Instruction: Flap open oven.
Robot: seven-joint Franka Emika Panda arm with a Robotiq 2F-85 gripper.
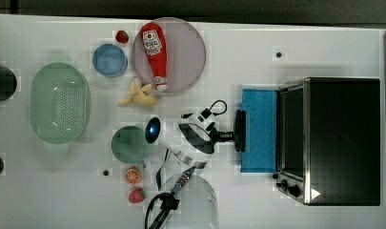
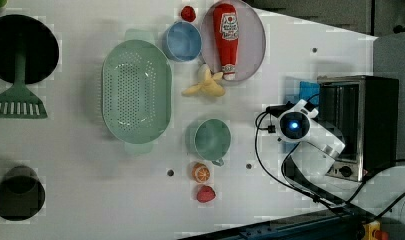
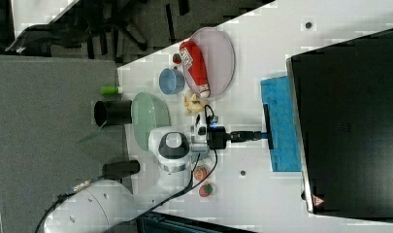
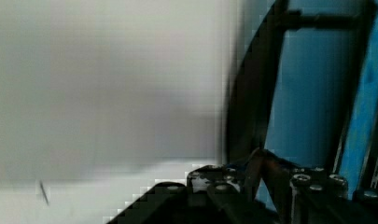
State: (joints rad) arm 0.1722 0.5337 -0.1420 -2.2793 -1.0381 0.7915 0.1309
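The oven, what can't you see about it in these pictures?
- The oven inside: top view, the black top covers it.
- The gripper grip on the door handle: top view, too small to tell; wrist view, blurred.
- Two knobs: top view, markings too small to read.
- The blue door: left view, the arm hides most of it.

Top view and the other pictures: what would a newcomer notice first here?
The oven at the top view's right stands out, its blue door folded down flat toward the table's middle. The gripper is shut on the door's black handle. Next comes the red ketchup bottle lying on a round plate.
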